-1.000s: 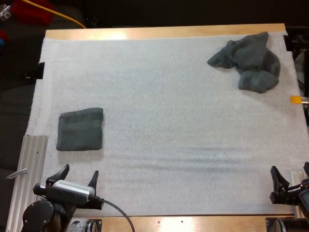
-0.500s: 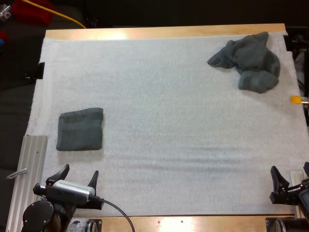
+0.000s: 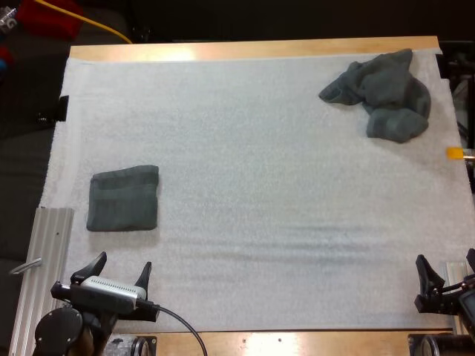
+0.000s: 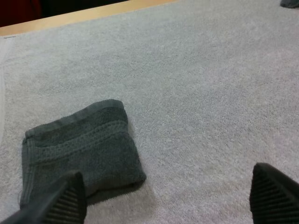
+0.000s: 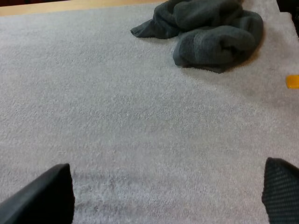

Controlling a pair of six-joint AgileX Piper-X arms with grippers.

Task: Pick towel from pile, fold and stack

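Slipping off the high view's edge, right end effector [image 3: 446,259] gapes.

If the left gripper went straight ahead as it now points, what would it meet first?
Probably the bare mat beyond the folded towel, lying on the mat just ahead of the open left gripper; height is unclear.

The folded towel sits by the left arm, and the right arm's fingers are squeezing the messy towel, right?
No. The right arm's fingers stand open, squeezing nothing. The messy towel lies loose on the mat, far from them, as the right wrist view shows. The bit about the folded towel is right.
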